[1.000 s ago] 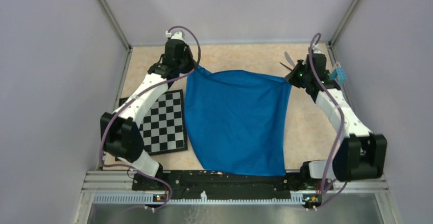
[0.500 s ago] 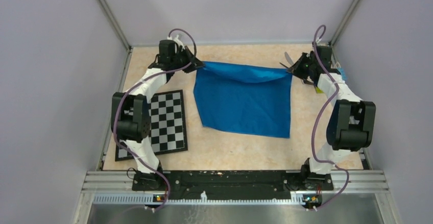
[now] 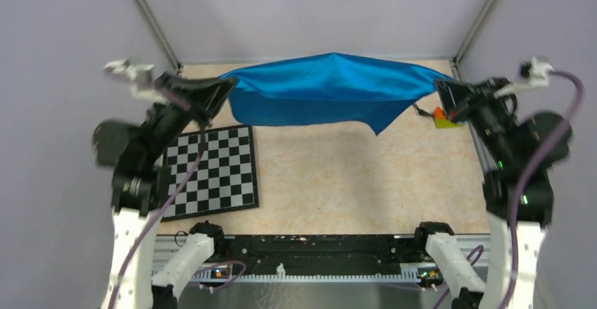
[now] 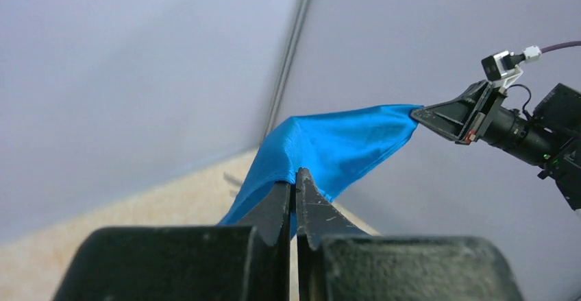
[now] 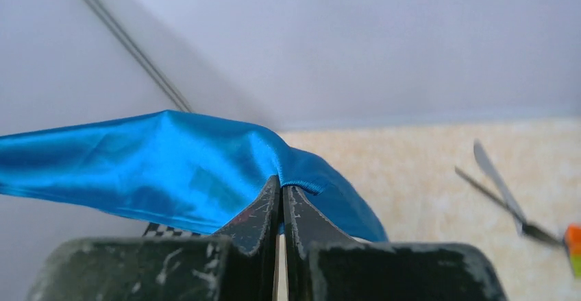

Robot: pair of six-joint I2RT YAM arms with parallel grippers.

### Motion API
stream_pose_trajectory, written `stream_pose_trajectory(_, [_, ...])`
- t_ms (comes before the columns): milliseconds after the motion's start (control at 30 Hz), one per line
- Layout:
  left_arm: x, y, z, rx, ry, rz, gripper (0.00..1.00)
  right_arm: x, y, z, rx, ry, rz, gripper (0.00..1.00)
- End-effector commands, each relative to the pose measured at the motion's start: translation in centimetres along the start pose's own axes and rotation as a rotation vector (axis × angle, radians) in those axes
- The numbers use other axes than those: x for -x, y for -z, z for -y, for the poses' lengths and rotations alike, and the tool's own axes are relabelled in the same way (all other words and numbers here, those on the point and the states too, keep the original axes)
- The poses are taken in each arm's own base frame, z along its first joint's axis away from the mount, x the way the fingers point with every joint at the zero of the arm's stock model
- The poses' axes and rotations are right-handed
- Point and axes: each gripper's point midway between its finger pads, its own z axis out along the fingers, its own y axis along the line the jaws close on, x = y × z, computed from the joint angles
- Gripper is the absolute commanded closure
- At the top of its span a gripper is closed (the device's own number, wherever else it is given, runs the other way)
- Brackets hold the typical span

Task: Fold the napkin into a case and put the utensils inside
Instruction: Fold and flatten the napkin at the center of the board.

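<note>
The shiny blue napkin (image 3: 331, 87) hangs stretched in the air high above the back of the table, held by a corner at each end. My left gripper (image 3: 227, 87) is shut on its left corner; in the left wrist view (image 4: 294, 177) the cloth (image 4: 329, 143) runs from the fingertips to the other gripper. My right gripper (image 3: 442, 91) is shut on the right corner; in the right wrist view (image 5: 281, 184) the cloth (image 5: 157, 160) spreads left. The utensils, a silver knife (image 5: 499, 184) and a thin black piece (image 5: 488, 191), lie on the table at the back right. No folded case is in view.
A black-and-white chessboard (image 3: 215, 172) lies on the table at the left. A small orange and green toy block (image 3: 443, 117) sits near the back right corner, beside the utensils in the right wrist view (image 5: 574, 243). Grey walls enclose the table.
Both arms have risen high and swung apart, lifting the napkin off the table. It lay spread flat a second ago; now it hangs in the air, stretched between the two grippers.
</note>
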Motion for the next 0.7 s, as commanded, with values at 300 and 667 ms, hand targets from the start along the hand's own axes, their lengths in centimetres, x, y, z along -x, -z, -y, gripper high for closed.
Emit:
stream_pose_trajectory(300, [7.0,7.6,9.1,-0.08,-0.191,0.283,1.0,8.0,11.8,-9.0,0.156,0.127,0.337,1.0])
stream_pose_trajectory(667, [-1.2,-2.7,-7.6,0.176,0.001,0.123,1.0,1.2,-0.9,4.1,-0.171,0.053,0.202,1.0])
